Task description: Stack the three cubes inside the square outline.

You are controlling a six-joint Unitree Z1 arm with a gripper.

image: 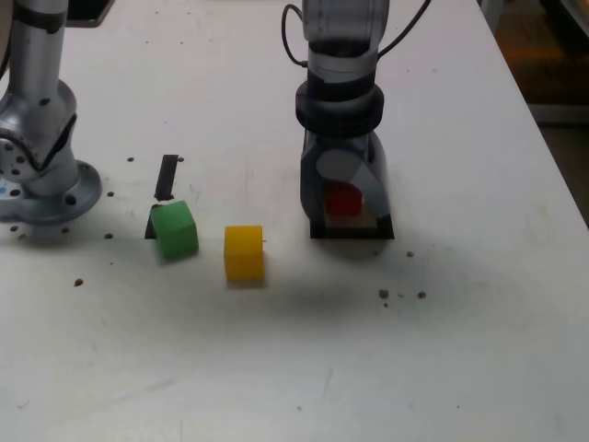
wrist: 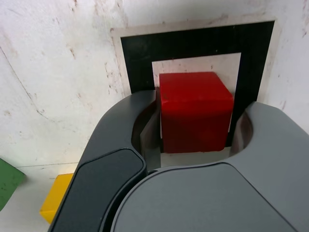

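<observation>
Currently, whitish tabletop (image: 285, 350): bears the full layout; clock directions refer to the exterior view, 12 at its top.
Z1 arm (image: 344, 55): enters from 12 o'clock, above the square outline.
Grey jointed assembly (image: 41, 138): near the exterior view's left edge, at 10 o'clock from the outline.
Gripper (wrist: 202, 104): jaws parted around the red cube, moderately wide; a gap shows on one side, no firm grip.
Black-taped square outline (wrist: 200, 42): beneath the gripper; white centre partly covered.
Red cube (wrist: 195, 116): between the jaws, over the outline's centre.
Yellow cube (image: 244, 253): 8 o'clock from the outline, outside it.
Green cube (image: 175, 230): just beside the yellow cube, between 9 and 10 o'clock.
Black tape strip (image: 167, 177): 12 o'clock from the green cube.
</observation>
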